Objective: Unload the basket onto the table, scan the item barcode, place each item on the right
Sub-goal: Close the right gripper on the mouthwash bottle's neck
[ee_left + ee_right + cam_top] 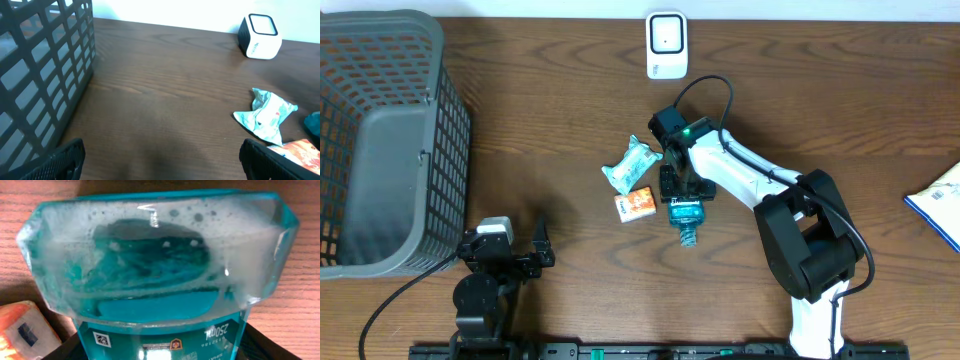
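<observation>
table (570, 120): dark wood | on it: basket (455, 130), scanner (666, 45), teal packet (632, 165), orange box (636, 204), teal bottle (687, 222), leaflet (940, 205)

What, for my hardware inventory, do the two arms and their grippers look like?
The right arm has white links and black joints; the right gripper is black, with a small green light and a looping cable behind it. The left arm is black, with a pale camera block, black fingers and a trailing cable.
</observation>
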